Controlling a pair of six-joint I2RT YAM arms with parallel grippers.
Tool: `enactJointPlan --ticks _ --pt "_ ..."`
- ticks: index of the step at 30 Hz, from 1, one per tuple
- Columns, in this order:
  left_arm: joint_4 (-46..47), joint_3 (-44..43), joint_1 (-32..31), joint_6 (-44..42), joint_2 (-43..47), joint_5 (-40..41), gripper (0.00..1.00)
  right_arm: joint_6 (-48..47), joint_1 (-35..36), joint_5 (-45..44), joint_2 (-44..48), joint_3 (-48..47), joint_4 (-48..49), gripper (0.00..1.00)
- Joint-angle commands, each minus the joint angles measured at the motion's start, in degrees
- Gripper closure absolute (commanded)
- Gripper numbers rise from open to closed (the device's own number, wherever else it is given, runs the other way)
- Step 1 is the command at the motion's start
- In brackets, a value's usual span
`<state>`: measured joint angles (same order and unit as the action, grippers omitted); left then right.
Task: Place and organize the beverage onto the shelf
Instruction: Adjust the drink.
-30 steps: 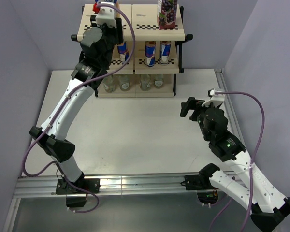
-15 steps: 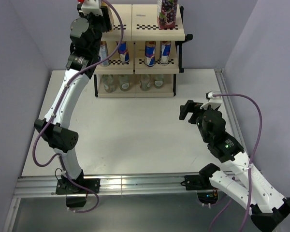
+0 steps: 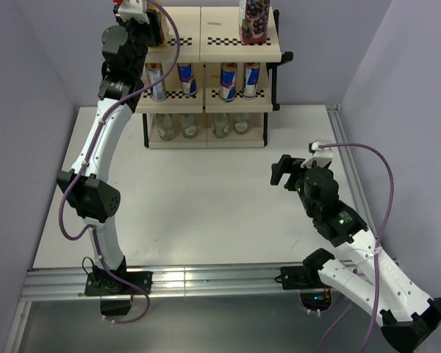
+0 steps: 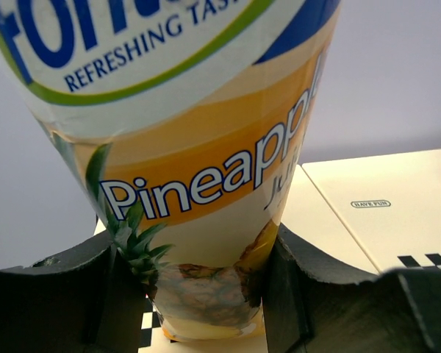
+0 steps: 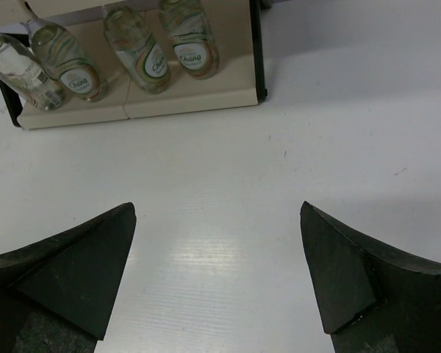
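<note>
Our left tool (image 4: 198, 294) pinches the pineapple carton (image 4: 206, 176), standing tall over the top left end of the shelf (image 4: 375, 220). We think it goes almost level. Our right tool (image 5: 219, 272) is spread, well apart.

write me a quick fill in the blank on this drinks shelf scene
The left gripper is shut on the ____ juice carton. The grape carton stands on the shelf's ____ tier. The four cans stand on its ____ tier. The right gripper is ____, holding nothing, over the table.
Missing: pineapple; top; middle; open.
</note>
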<state>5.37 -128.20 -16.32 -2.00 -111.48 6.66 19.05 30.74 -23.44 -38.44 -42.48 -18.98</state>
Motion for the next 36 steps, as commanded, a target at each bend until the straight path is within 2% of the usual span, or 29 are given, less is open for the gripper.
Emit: enactJointPlan --ticks 1,3,4,10,14,18,20,24,26,34,35,36 --pt "10.6 -5.9 -0.5 -2.5 2.8 -3.5 0.82 0.3 -0.2 1.1 -0.1 1.1 2.1 0.0" --pt "9.1 -6.2 -0.5 -3.5 1.9 -3.8 0.74 0.4 -0.2 1.5 0.2 1.4 2.4 0.0" --pt "8.4 -6.6 -0.6 -3.6 1.5 -3.6 0.73 0.3 -0.2 1.6 0.3 1.5 2.5 0.0" --pt "3.7 -8.7 -1.0 -4.6 -1.7 -2.5 0.75 0.3 -0.2 1.7 0.9 2.3 3.2 0.0" --pt "3.2 -9.3 -1.0 -4.3 -3.3 -1.6 0.73 0.2 -0.2 1.9 0.6 2.7 3.7 0.0" --pt "2.8 -10.0 -1.0 -3.9 -4.5 -1.9 0.6 0.4 -0.2 2.3 0.2 3.5 4.9 0.0" --pt "2.5 -10.2 -1.0 -3.6 -5.0 -1.5 0.57 0.6 -0.2 2.6 -0.1 3.7 5.2 0.0" --pt "2.5 -10.5 -1.0 -4.0 -5.8 -1.2 0.4 0.5 -0.2 3.0 -0.8 3.8 5.4 0.0" --pt "2.6 -10.5 -1.0 -4.2 -6.1 -0.8 0.36 0.5 -0.2 3.1 -0.6 4.0 5.5 0.0" --pt "2.3 -11.0 -1.0 -4.2 -7.7 -0.4 0.31 0.6 -0.2 3.3 -0.8 4.9 6.0 0.0" --pt "2.2 -11.2 -1.0 -4.4 -7.8 -0.4 0.33 0.7 -0.2 3.3 -0.8 4.9 6.1 0.0" --pt "2.0 -11.4 -1.0 -4.4 -7.9 -0.2 0.4 0.7 -0.2 3.4 -0.7 5.0 6.1 0.0"
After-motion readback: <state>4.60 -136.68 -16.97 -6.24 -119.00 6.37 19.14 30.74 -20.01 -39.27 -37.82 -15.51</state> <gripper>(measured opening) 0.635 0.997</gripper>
